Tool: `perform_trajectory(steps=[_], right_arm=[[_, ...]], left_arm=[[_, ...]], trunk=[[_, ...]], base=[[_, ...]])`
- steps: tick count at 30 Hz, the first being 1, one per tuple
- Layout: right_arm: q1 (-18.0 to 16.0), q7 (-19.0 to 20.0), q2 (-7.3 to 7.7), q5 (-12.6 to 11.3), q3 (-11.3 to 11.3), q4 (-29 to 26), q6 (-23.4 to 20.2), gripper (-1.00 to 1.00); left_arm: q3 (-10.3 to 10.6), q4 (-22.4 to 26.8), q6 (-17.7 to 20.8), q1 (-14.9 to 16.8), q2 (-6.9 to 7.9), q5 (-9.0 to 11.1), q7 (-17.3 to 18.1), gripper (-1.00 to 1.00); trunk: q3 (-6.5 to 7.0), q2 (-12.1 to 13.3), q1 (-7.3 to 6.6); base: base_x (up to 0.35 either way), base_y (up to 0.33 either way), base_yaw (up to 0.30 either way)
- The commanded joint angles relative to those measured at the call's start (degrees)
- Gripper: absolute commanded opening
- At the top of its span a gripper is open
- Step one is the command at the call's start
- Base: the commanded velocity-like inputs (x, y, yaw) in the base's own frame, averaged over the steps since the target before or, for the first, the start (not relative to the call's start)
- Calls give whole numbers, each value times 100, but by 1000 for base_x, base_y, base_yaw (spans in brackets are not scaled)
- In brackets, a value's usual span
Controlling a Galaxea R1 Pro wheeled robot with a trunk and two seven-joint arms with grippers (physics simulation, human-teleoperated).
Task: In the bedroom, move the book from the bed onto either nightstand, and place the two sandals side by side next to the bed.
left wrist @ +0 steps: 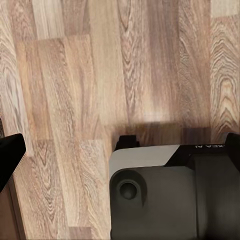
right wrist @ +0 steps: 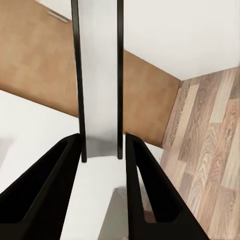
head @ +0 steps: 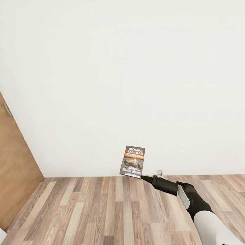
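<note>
Book (head: 133, 161) stands upright in your right gripper (head: 143, 177), pinched by its lower edge, long axis vertical, carried over bare floor (head: 102, 211) facing the white wall (head: 136, 85); no nightstand ahead.

The book (head: 132, 162) cover reads "RICHARD BACHMAN", "Wielki Marsz".

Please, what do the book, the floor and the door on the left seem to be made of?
The book, clamped in the right gripper, looks like a hardback: fairly thick, with a printed cover, apparently card. The floor looks like wood planks or laminate, grained and matt. The door looks like smooth light-brown wood or veneer, with a metal-looking handle.
</note>
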State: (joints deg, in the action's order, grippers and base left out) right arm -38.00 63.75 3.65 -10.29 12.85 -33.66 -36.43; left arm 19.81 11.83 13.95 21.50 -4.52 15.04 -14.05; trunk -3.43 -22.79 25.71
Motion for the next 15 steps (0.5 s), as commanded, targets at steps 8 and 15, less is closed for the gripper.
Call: perform_trajectory(steps=[8, 15], right_arm=[[27, 37, -6, 13, -29, 37, -56, -100], [260, 192, -1, 73, -62, 193, -151, -100]], left_arm=[[56, 21, 42, 2, 40, 29, -3, 100], [42, -52, -11, 26, 73, 29, -25, 100]], trunk=[[-13, -13, 7], [-13, -13, 7]], base=[[297, 0, 0], [0, 0, 0]])
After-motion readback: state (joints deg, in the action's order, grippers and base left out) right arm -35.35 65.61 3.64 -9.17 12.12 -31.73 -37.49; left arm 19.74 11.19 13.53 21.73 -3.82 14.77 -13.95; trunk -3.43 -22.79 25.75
